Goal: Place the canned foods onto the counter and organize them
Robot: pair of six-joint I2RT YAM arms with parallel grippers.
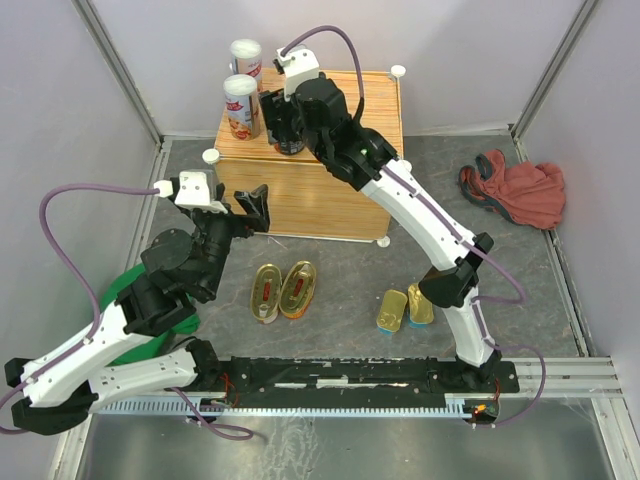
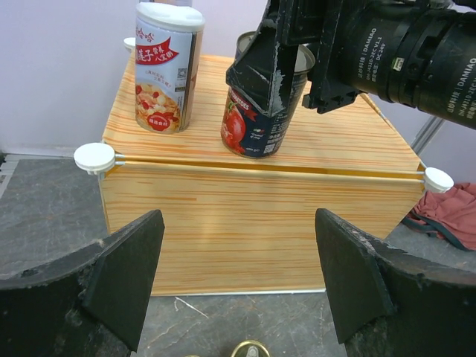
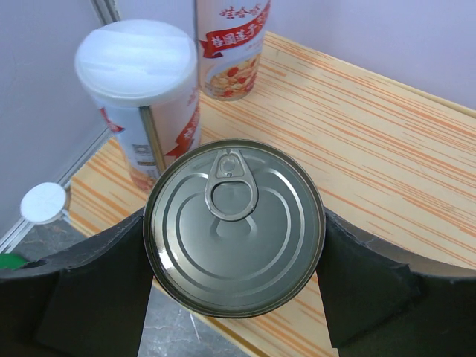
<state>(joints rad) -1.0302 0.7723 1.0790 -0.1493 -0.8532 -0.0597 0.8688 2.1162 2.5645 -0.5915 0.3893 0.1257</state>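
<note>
Pinching a dark round tomato tin (image 3: 234, 227) from both sides, the right claw (image 1: 289, 122) holds it upright on the light wood-grain box bench (image 1: 330, 190) with white ball knobs, towards its front edge. Two tall white-lidded red-and-white cylinders (image 1: 241, 105) stand just beside the tin, along the bench's left edge. The left claw (image 2: 238, 271) hangs spread and empty before the bench's front wall. Two oval gold-red tins (image 1: 268, 290) and two rectangular gold-blue tins (image 1: 391, 310) lie on the grey surface (image 1: 340, 270) below, well apart from each other.
</note>
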